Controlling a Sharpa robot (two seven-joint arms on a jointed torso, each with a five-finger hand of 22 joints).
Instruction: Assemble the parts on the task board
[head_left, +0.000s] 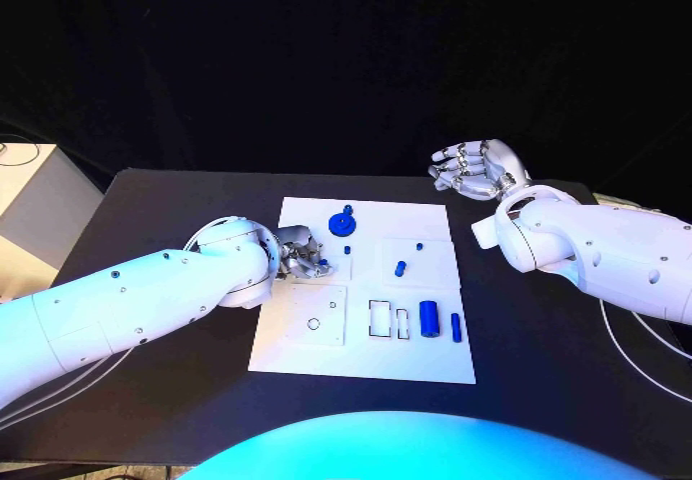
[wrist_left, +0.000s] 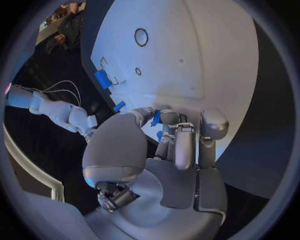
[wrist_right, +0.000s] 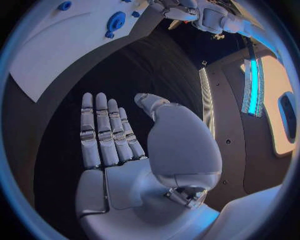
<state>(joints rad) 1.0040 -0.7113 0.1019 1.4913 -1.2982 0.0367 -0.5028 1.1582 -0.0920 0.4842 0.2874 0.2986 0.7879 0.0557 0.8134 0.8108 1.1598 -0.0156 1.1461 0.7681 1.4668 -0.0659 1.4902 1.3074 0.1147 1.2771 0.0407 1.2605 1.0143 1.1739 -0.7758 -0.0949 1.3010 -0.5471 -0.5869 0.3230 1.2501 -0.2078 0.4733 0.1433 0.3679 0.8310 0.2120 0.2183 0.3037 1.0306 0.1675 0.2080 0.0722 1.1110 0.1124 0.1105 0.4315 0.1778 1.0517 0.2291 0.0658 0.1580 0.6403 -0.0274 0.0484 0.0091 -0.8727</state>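
The black surface (head_left: 173, 210) carries the white task board (head_left: 368, 345) in its middle. The board is long from the far edge of the surface to the near edge.

The left robot hand (head_left: 299, 252) rests over the left side of the board, about halfway along it. Its fingers (wrist_left: 184, 145) are curled in close together. In the left wrist view a small blue part (wrist_left: 156, 118) shows right at the fingertips, so the left robot hand seems to pinch it, but I cannot tell for sure.

The right robot hand (head_left: 473, 168) hovers off the board, over the surface past the board's far right corner. It is half open with its fingers (wrist_right: 103, 132) bent forward at the knuckles, and it holds nothing.

A round blue part with a knob (head_left: 342, 223) stands near the board's far edge. A blue cylinder (head_left: 428, 319) and a thin blue pin (head_left: 456, 326) lie near the board's right edge, both long from far to near. Next to them are open slots (head_left: 381, 318).

The left robot hand is much nearer to the parts. The slots lie toward the near right from it.
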